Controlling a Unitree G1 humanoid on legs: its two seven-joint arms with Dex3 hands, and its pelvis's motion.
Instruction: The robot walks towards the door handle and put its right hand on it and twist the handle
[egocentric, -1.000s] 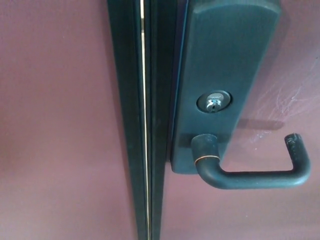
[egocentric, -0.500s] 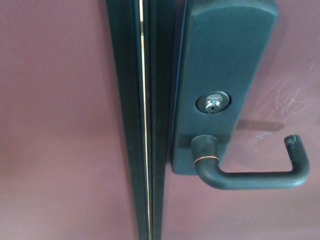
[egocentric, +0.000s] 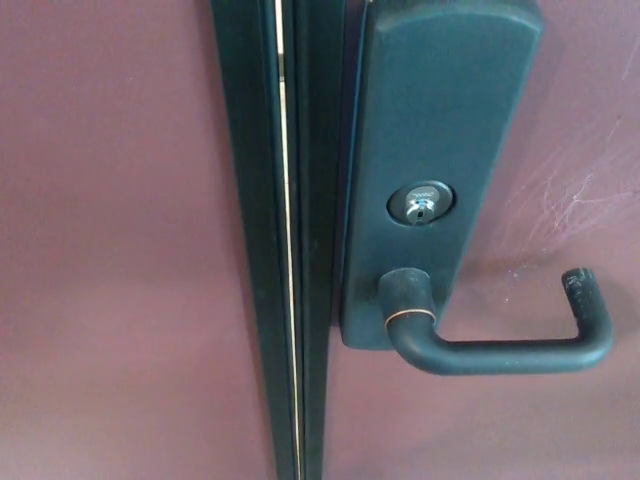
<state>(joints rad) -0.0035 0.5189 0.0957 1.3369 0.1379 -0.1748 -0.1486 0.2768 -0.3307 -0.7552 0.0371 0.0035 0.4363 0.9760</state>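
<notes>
Maroon door (egocentric: 120, 250) fills view, dark lever handle (egocentric: 500, 355) level below keyhole (egocentric: 420, 205) on backplate (egocentric: 440, 130), untouched since neither robot hand shows, state unknowable.

The lever handle (egocentric: 500, 350) juts rightward from the backplate (egocentric: 435, 130), below the keyhole (egocentric: 420, 205); the door seam (egocentric: 290, 240) runs left.

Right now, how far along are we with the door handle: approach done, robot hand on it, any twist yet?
The approach looks done: the door handle and its dark backplate with the silver keyhole fill the head view at close range. Nothing is in hand: neither robot hand shows. The lever lies level, apparently untwisted. Still left: placing the right robot hand on the lever and twisting it.
</notes>
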